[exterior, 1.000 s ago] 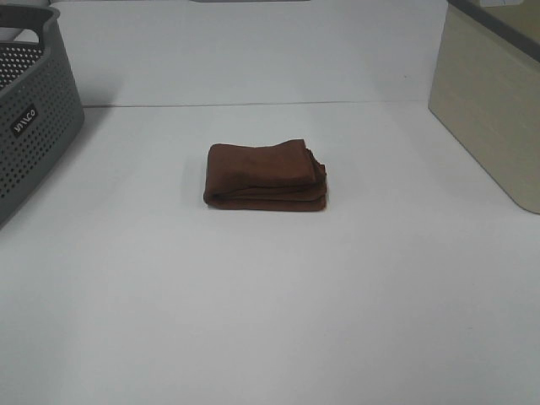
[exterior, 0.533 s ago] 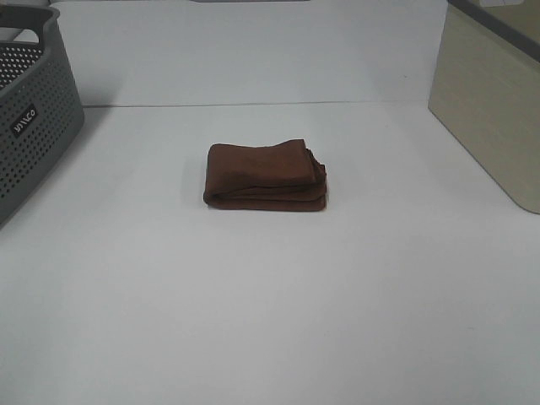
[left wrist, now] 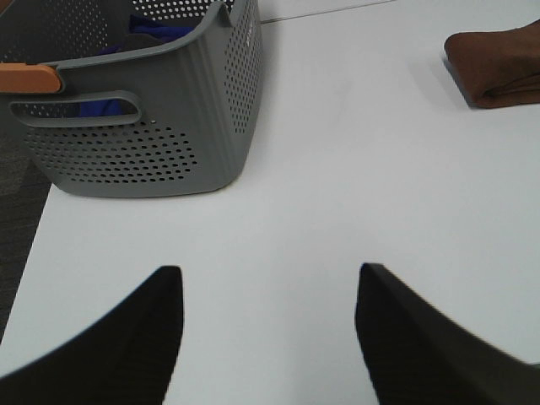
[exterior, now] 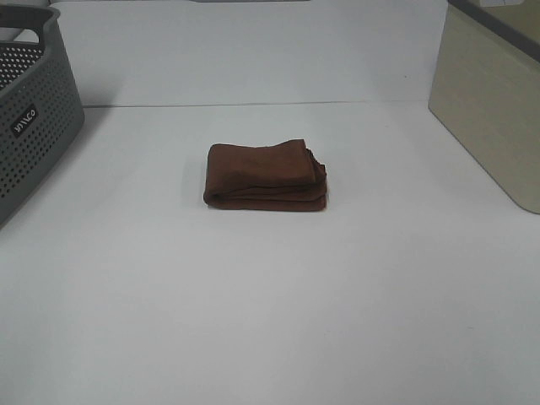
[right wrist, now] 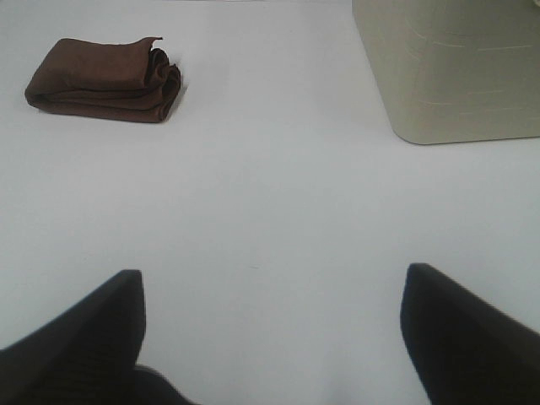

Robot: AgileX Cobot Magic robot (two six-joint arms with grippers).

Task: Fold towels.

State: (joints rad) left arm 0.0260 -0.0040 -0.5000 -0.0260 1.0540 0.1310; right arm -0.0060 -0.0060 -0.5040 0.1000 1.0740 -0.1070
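Note:
The dark reddish-brown towel [exterior: 265, 175] lies folded into a small thick stack near the middle of the white table [exterior: 270, 321]. It also shows in the left wrist view [left wrist: 498, 63] and in the right wrist view [right wrist: 105, 80]. No white tag shows. My left gripper [left wrist: 266, 333] is open and empty, high over the table near the grey basket, far from the towel. My right gripper [right wrist: 270, 333] is open and empty, high over the table on the right side, apart from the towel. Neither gripper shows in the exterior high view.
A grey perforated basket [exterior: 29, 118] stands at the left edge of the table; in the left wrist view the basket [left wrist: 143, 126] holds blue cloth. A beige bin [exterior: 494, 101] stands at the right, also in the right wrist view [right wrist: 451, 67].

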